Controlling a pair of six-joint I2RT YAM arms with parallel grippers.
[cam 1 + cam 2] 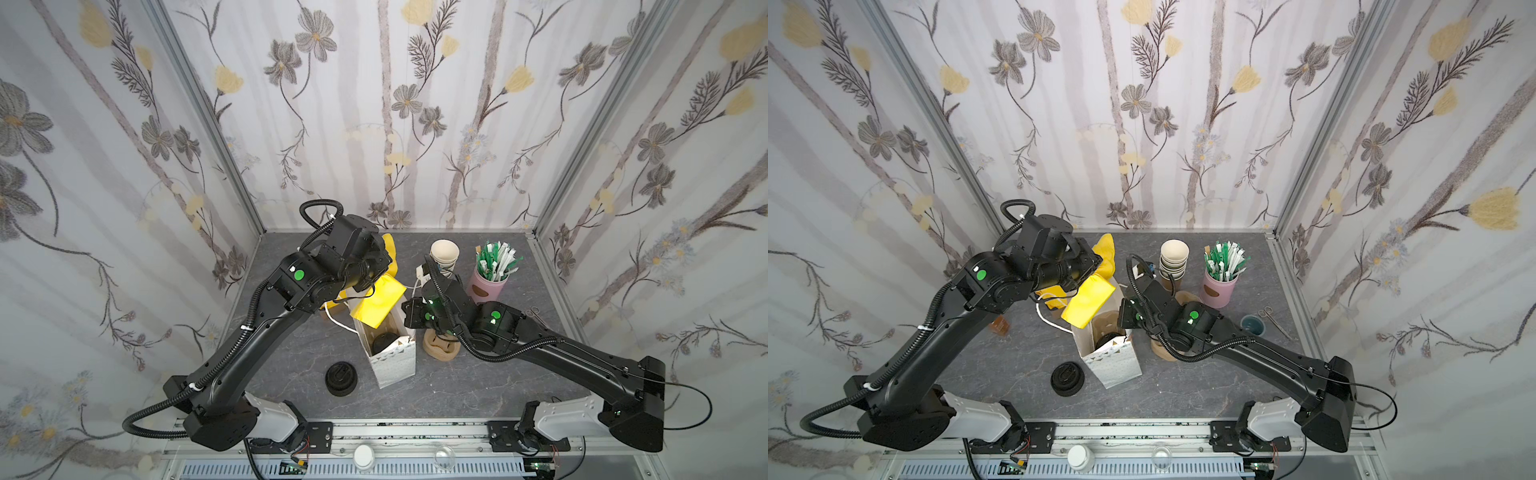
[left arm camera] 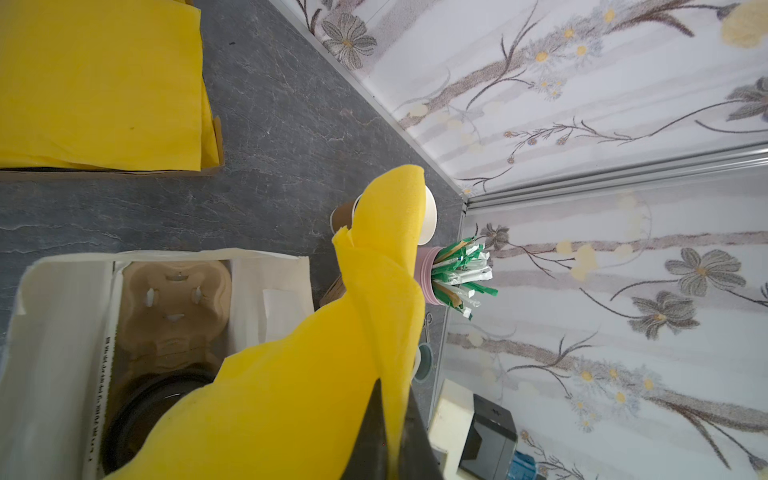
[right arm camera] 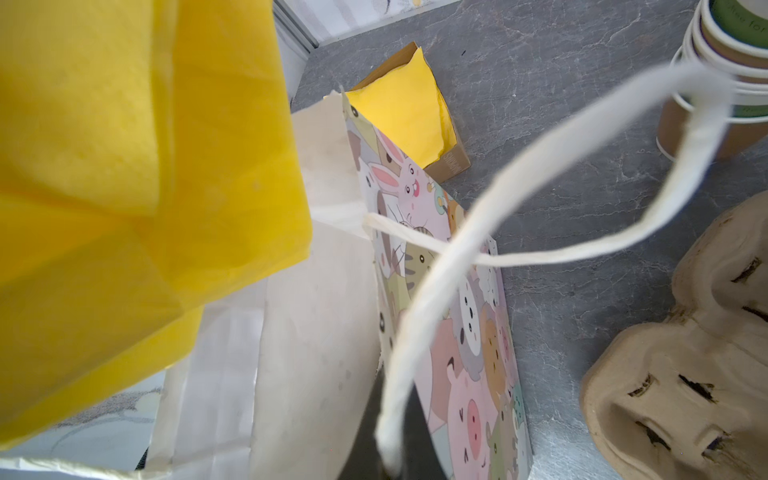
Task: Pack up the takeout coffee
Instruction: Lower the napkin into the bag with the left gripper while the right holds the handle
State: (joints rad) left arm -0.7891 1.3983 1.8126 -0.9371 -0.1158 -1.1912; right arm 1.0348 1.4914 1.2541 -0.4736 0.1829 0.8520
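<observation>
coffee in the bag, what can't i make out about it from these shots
- Coffee: in both top views only its black lid shows; bag walls hide the body.
- Left wrist view: tissue covers most of the lid.
- Right wrist view: tissue and bag wall hide the coffee wholly.
- Right hand, on the handle: fingers cut off by the frame edge.

Left arm (image 1: 257,328): base near-left, reaching far toward centre, wrist folded over and raised. Left claw (image 2: 392,411) closed, pinching a yellow tissue sheet (image 2: 291,395). Right arm (image 1: 582,353): base near-right, stretched low toward centre, wrist tilted down. Right claw (image 3: 392,415) closed on a white cord handle (image 3: 457,270), cord running between the fingers (image 3: 361,440). Claws near each other mid-scene, not touching.
</observation>
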